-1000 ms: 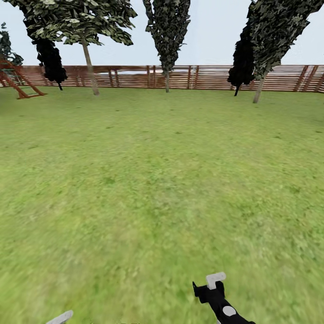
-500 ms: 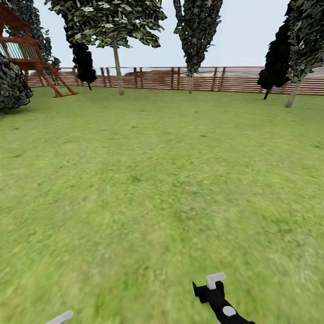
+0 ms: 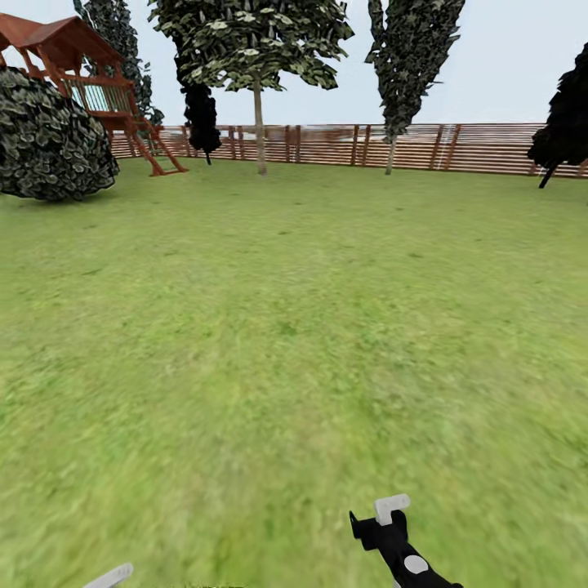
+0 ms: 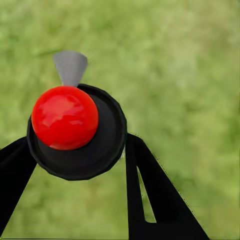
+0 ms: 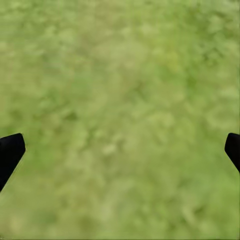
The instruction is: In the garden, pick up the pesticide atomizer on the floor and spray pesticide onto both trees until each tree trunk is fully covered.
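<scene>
Head view, ground: wide green lawn (image 3: 294, 327), blurred in the near part, reaching back to a brown fence (image 3: 482, 147) of horizontal wooden slats.
Head view, far left: round dark-leaved bush (image 3: 49, 139) on the grass, with a red-brown wooden play frame (image 3: 90, 73) and its ladder behind it.
Head view, along the fence: a leafy tree on a thin pale trunk (image 3: 253, 49), a narrow dark tree (image 3: 412, 57) to its right, and a black-leaved tree (image 3: 563, 114) at the right edge.
Head view, bottom edge: black end of the right arm (image 3: 400, 547) with a white round spot and a light grey angled piece on top; a similar grey piece (image 3: 110, 576) at the lower left.
Left gripper (image 4: 75, 145): closed around the pesticide atomizer (image 4: 100, 155), one black finger (image 4: 150, 200) against each side of it.
Pesticide atomizer: seen end-on above the grass as a black round body with a glossy red ball and a grey tapered piece beside the ball.
Right gripper (image 5: 120, 150): spread wide, only the two black fingertips (image 5: 10, 150) visible at opposite edges, blurred grass between them, holding nothing.
</scene>
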Tool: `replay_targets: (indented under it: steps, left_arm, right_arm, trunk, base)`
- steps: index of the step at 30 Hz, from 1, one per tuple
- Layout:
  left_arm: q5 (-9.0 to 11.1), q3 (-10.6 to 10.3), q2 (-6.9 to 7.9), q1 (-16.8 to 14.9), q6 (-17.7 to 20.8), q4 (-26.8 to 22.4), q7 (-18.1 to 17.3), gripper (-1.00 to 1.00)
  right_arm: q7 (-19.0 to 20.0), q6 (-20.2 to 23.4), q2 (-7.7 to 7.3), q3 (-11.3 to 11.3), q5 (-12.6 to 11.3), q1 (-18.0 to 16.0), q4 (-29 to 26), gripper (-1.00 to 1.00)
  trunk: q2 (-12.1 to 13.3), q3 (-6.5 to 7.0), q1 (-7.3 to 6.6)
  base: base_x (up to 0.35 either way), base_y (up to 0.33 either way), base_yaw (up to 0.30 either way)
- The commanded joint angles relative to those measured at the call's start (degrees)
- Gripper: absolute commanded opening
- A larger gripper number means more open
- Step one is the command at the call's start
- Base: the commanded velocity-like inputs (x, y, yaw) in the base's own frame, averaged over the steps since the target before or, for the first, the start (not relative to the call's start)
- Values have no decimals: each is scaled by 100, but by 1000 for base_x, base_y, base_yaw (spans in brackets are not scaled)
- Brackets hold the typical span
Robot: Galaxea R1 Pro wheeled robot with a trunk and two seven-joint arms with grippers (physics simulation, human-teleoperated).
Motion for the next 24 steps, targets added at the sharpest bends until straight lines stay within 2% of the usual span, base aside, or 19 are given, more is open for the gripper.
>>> replay_targets:
  steps: [1, 9, 12, 16, 17, 19, 20, 21, 23, 24]
  left_arm:
    - [0, 2, 3, 0, 0, 0, 4, -100]
    - [6, 3, 6, 0, 5, -8, 8, -100]
    - [6, 6, 6, 0, 7, -9, 5, -100]
    - [6, 8, 6, 0, 9, -9, 5, -100]
    - [6, 8, 6, 0, 6, -9, 4, -100]
    - [6, 8, 6, 0, 7, -8, 4, -100]
    - [6, 6, 6, 0, 5, -7, 4, -100]
    - [6, 5, 6, 0, 5, -4, 4, -100]
    - [6, 6, 6, 0, 8, -1, 4, -100]
    - [6, 7, 6, 0, 8, -1, 4, -100]
  right_arm:
    - [0, 1, 0, 1, 0, 0, 0, 100]
    - [4, -2, 0, 1, 0, 0, 0, 100]
    - [2, -2, -7, 1, 4, 0, 37, 100]
    - [0, -2, -23, -1, 0, 2, 552, 100]
    - [-4, -2, -72, -9, -7, 49, 641, 100]
    - [-8, -8, -302, -29, -53, 176, 714, 100]
    - [-8, -25, -389, -36, -123, 218, 729, 100]
    - [-8, -136, -435, -44, -297, 284, 726, 100]
    - [-6, -705, -471, -47, -711, 413, 731, 100]
    - [-3, -1021, -477, -41, -823, 452, 743, 100]
  trunk:
    - [0, 3, 0]
    - [0, 26, 0]
    - [0, 28, 0]
    - [0, 28, 0]
    - [0, 28, 0]
    - [0, 28, 0]
    - [0, 28, 0]
    - [0, 28, 0]
    - [0, 28, 0]
    - [0, 28, 0]
  base:
    - [21, 3, 276]
    - [219, 172, 270]
    - [275, 209, 58]
    - [276, 209, 6]
    - [276, 209, 1]
    - [276, 209, 0]
    - [276, 209, 0]
    - [276, 209, 0]
    - [276, 209, 0]
    - [276, 209, 0]
